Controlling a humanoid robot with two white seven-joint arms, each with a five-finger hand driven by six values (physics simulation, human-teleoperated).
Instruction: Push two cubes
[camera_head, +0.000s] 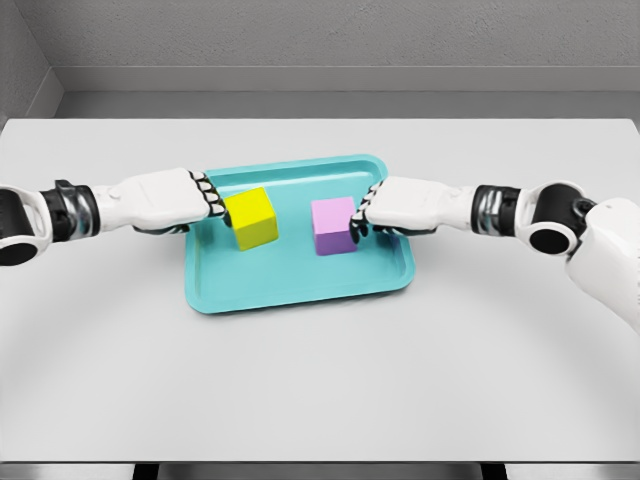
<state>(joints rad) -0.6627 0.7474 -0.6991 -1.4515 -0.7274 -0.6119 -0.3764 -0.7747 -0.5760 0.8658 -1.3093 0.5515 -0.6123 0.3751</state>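
Note:
A yellow cube (251, 217) and a purple cube (333, 225) sit side by side on a teal tray (300, 285), with a gap between them. My left hand (205, 200) comes in from the left, its curled fingers pressed against the yellow cube's left face. From the right, my right hand (363, 218) has its curled fingers touching the purple cube's right face. Neither hand wraps around its cube.
The tray lies in the middle of a wide white table (320, 390). A grey wall runs behind the table's far edge.

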